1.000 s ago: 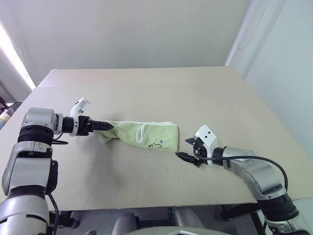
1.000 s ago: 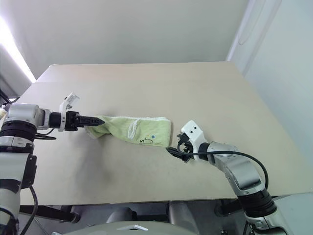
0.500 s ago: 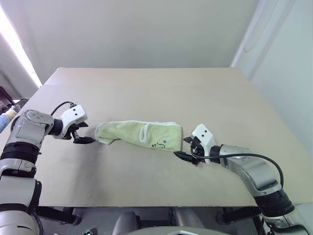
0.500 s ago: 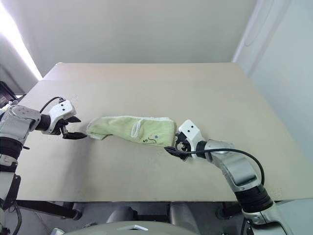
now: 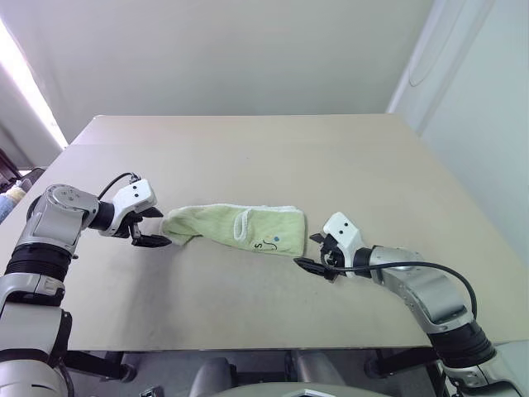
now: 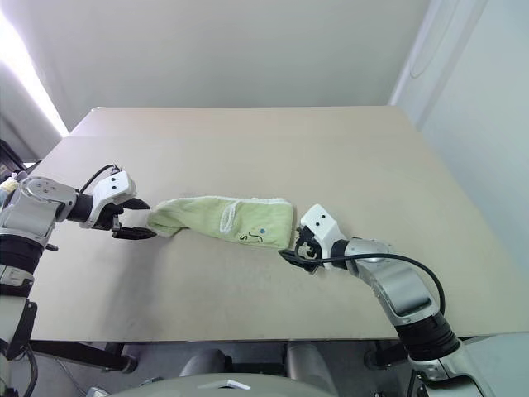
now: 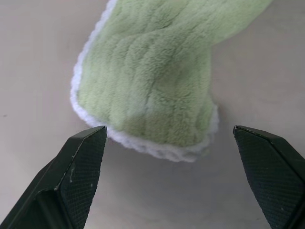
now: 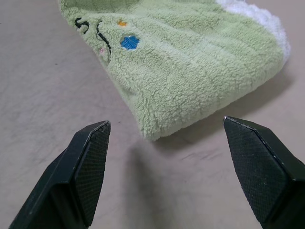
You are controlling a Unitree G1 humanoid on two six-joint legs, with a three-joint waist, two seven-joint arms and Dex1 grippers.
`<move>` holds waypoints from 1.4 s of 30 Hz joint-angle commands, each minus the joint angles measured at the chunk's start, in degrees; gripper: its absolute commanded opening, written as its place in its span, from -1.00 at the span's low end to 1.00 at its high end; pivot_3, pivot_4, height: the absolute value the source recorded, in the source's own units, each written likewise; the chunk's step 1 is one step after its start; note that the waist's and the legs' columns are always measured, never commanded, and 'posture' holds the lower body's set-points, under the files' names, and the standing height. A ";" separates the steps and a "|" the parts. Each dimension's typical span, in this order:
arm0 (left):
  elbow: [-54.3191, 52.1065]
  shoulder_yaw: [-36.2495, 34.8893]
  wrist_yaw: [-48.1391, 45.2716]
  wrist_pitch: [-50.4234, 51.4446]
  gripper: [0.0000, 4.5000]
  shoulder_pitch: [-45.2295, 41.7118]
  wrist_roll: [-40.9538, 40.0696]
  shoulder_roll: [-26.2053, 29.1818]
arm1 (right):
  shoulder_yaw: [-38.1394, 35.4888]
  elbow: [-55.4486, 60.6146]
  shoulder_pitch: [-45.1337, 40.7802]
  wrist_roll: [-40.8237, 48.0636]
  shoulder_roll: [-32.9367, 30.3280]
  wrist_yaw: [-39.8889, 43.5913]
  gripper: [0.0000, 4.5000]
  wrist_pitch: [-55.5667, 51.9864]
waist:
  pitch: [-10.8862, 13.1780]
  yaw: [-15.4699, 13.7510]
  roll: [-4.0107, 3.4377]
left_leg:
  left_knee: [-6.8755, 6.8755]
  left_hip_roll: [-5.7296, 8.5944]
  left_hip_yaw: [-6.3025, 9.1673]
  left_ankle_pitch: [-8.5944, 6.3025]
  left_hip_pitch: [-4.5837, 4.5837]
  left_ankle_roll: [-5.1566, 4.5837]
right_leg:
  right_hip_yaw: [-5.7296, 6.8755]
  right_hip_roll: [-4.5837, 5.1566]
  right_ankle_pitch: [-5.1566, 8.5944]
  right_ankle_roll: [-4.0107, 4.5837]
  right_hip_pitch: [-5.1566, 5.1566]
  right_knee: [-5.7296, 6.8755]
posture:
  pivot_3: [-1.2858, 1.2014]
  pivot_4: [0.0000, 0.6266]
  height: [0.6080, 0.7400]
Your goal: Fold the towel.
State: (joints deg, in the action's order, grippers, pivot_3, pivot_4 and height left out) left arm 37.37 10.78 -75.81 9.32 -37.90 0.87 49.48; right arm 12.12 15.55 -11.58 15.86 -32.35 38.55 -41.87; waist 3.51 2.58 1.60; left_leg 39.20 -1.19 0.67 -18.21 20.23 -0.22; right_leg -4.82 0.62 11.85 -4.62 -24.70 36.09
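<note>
One towel [image 5: 235, 227] is lying on one beige table [image 5: 264, 157], folded into a long narrow band that is running from about nine o'clock to three o'clock across the middle of the tabletop. Its white stitched edging is showing along the far side and around the end at nine o'clock, one small white loop [image 5: 243, 225] is sitting on top near the middle, and one dark embroidered mark [image 8: 95, 36] with a blue dot beside it is lying close to the three o'clock end.

Two grippers are flanking it, one at each end. The left gripper [image 5: 154, 228] is hovering at the nine o'clock end, its two black fingers [image 7: 78, 164] spread wide and pinching nothing, the towel's rounded end lying just beyond the tips. The right gripper [image 5: 315, 252] is waiting at about four o'clock of the towel, just beside the marked corner, its two fingers [image 8: 88, 162] likewise spread apart and gripping nothing.
</note>
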 commanded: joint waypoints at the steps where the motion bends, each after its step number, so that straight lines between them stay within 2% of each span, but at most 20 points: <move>1: 0.03 0.50 3.77 -1.88 0.99 -1.46 2.77 -0.75 | -0.32 0.55 -1.30 -0.48 0.49 0.07 0.76 1.34 | 0.00 -0.02 0.00 | 0.00 0.00 0.00 0.00 0.01 0.00 | 0.00 0.00 0.00 0.00 0.00 0.00 | 0.03 -1.00 0.57; 5: 1.01 1.14 7.44 -0.33 0.99 -1.80 4.00 -4.42 | -0.19 0.22 -1.45 -0.84 0.65 -0.10 0.76 1.58 | 0.00 -0.16 0.00 | 0.00 0.01 0.00 0.00 0.02 0.00 | 0.00 0.01 0.00 -0.01 0.01 -0.01 | 0.03 -1.00 0.57; 11: -0.47 3.06 8.21 0.58 0.99 -0.39 6.93 -5.37 | -0.51 0.27 -1.27 -1.34 0.98 -0.41 0.76 1.62 | -0.03 0.00 -0.03 | 0.01 0.01 0.00 0.00 -0.02 0.00 | -0.01 0.00 0.00 0.00 0.02 0.01 | 0.03 -1.00 0.57; 15: 1.72 3.30 10.96 -2.11 0.99 -1.36 8.99 -5.06 | -0.50 0.32 -0.64 -1.81 0.76 -0.75 0.76 2.06 | -0.04 -0.02 -0.03 | 0.01 0.01 0.00 0.00 -0.14 0.00 | 0.00 -0.01 0.00 0.00 0.13 0.02 | 0.03 -1.00 0.57; 19: 5.42 5.03 15.83 -10.00 0.99 -3.57 13.09 -4.24 | -0.76 0.01 -0.69 -2.11 0.77 -0.84 0.76 2.36 | -0.03 -0.04 -0.03 | 0.01 0.01 0.00 0.00 -0.28 0.00 | 0.00 -0.01 0.00 0.00 0.22 0.04 | 0.03 -1.00 0.57; 22: 8.42 4.79 17.72 -11.77 0.99 -5.66 13.34 -5.87 | -0.78 -0.43 -1.05 -2.47 1.05 -1.07 0.76 2.60 | -0.03 -0.03 -0.03 | 0.01 0.01 0.01 0.00 -0.31 0.00 | 0.00 -0.01 -0.01 0.00 0.24 0.05 | 0.03 -1.00 0.57; 26: 8.22 3.90 12.25 -9.76 0.60 -5.35 10.49 -6.92 | -0.89 -1.09 -1.49 -2.82 1.46 -1.62 0.76 2.81 | -0.03 -0.03 -0.03 | 0.01 0.01 0.00 0.00 -0.26 0.00 | 0.00 -0.01 0.00 0.00 0.24 0.02 | 0.03 -1.00 0.57; 29: 5.84 3.10 8.58 -7.47 0.12 -4.18 8.50 -7.15 | -0.98 -1.29 -1.39 -3.05 1.63 -1.78 0.76 2.98 | -0.03 -0.04 -0.03 | 0.01 0.01 0.00 0.00 -0.16 0.00 | 0.00 0.00 0.00 0.00 0.18 -0.01 | 0.03 -1.00 0.57; 36: 7.72 2.85 9.13 -6.19 -0.98 -6.59 9.64 -5.49 | -1.09 -1.75 -1.35 -3.79 1.90 -2.30 0.76 3.19 | -0.03 -0.02 -0.02 | 0.01 0.01 0.01 0.00 -0.11 0.00 | 0.00 0.00 0.00 0.00 0.13 0.00 | 0.03 -1.00 0.57; 42: 17.38 6.38 20.67 -27.19 -0.98 -12.86 17.69 -3.13 | -0.93 -2.26 -1.84 -3.83 2.03 -2.02 0.76 3.52 | -0.02 -0.11 0.00 | 0.01 0.01 0.03 0.00 -0.12 0.00 | 0.02 -0.01 0.00 0.00 0.12 0.00 | 0.03 -1.00 0.57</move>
State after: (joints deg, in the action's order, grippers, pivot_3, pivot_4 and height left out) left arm 53.43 16.61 -58.24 -12.38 -48.75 16.26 45.38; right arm 12.33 12.61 -12.11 12.04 -30.64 36.38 -39.52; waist 3.49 2.47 1.60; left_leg 39.20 -1.18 0.70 -18.22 20.13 -0.22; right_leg -4.81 0.62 11.84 -4.63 -24.58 36.07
